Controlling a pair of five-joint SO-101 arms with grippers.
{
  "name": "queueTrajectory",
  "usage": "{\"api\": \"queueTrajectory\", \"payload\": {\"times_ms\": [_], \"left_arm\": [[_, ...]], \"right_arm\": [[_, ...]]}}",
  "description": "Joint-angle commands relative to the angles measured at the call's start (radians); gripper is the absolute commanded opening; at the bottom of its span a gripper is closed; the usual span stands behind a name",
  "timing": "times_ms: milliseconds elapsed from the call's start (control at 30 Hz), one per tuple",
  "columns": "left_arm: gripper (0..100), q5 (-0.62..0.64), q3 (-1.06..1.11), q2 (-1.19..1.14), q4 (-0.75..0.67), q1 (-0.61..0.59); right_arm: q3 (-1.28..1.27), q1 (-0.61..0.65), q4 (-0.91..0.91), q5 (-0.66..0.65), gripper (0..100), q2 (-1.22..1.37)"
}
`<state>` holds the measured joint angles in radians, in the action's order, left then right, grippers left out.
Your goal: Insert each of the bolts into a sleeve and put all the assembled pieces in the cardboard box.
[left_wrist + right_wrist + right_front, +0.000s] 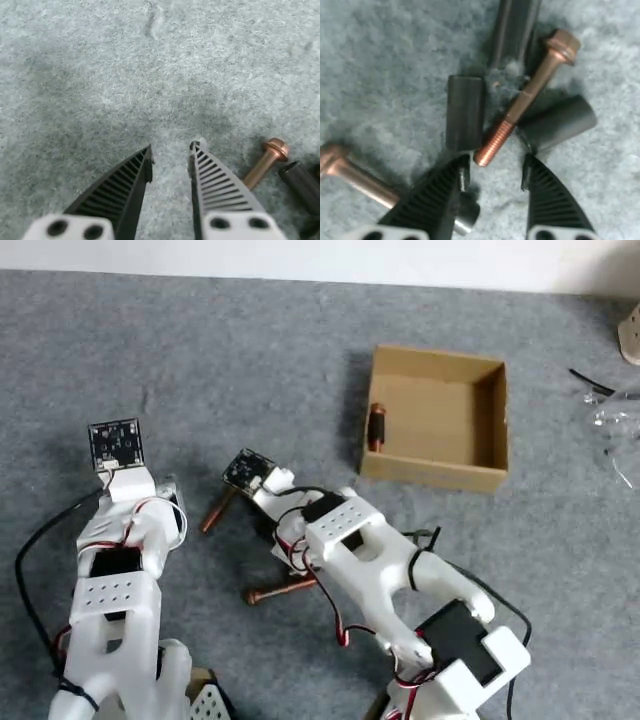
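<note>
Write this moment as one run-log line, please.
left hand: open, over carpet | right hand: open, over bolt beside sleeve | box: one piece inside

This looked like a robotics lab bench or a hobby workshop, not a home room. A grey felt-like mat [250,330] covered the table where the cardboard box [430,476] stood. Below the box in the high view sat the right arm [365,540], and farther from the box the left arm [115,600]. Both were of white printed plastic, with bare red and black wires [300,552] and small uncased circuit boards [115,443]. Loose copper bolts [285,589] and dark sleeves [465,112] lay on the mat by the arms. Beyond the box's right wall lay what seemed to be a clear plastic bag [612,420] and a black cable [590,382].
</note>
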<state>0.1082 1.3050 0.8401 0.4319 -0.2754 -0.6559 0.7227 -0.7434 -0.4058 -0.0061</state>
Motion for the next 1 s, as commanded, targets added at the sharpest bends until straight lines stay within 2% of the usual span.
{"api": "queueTrajectory", "payload": {"times_ms": [0, 100, 433, 733, 967], "left_arm": [[13, 0.008, -0.039, 0.016, -0.028, -0.012], [13, 0.008, -0.039, 0.016, -0.028, -0.012], [13, 0.006, -0.038, 0.016, -0.031, 0.012], [13, 0.006, -0.038, 0.016, -0.034, 0.013], [13, 0.006, -0.038, 0.016, -0.035, 0.013]], "right_arm": [[0.013, -0.033, 0.024, 0.029, 15.6, -0.001], [0.015, -0.042, 0.024, 0.106, 15.6, -0.002], [0.051, -0.041, 0.024, 0.209, 15.6, -0.008], [0.084, -0.042, 0.036, 0.216, 15.6, -0.008], [0.084, -0.084, 0.096, 0.308, 15.6, -0.004]]}}
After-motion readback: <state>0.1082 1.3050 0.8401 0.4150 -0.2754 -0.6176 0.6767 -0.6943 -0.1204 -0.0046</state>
